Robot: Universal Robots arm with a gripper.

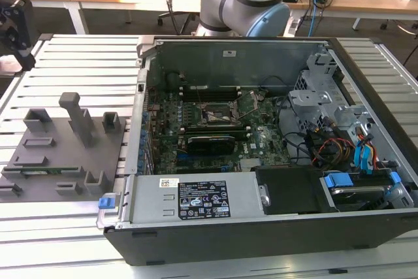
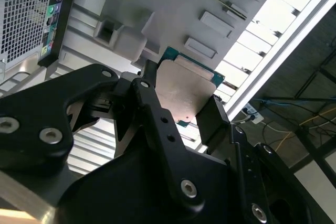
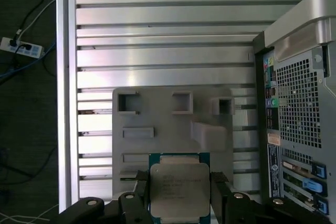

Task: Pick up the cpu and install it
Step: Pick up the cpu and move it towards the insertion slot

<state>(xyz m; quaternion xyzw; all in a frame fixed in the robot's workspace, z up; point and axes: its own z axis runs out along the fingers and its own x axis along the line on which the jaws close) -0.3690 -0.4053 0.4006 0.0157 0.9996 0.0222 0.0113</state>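
The cpu [image 3: 178, 186], a flat square chip with a silver-grey metal top and green border, sits between my black fingers [image 3: 137, 195]. My gripper [image 3: 178, 199] is shut on its two opposite edges. In the second wrist view the cpu [image 2: 186, 88] is held the same way by the gripper [image 2: 184, 113], above the grey holder plate [image 2: 184, 3]. That plate [image 3: 173, 124] lies on the slatted table below the chip. In the exterior view the arm's black end piece [image 1: 14, 23] hangs at the far left, well away from the open socket [image 1: 219, 117] on the motherboard.
The open computer case [image 1: 261, 233] lies on its side at the exterior view's right, with a long black expansion card [image 1: 210, 142], drive cages and cables inside. The case's rear panel [image 3: 296, 108] stands beside the holder plate [image 1: 65, 148]. Cables and a power strip [image 3: 21, 48] lie beyond the table edge.
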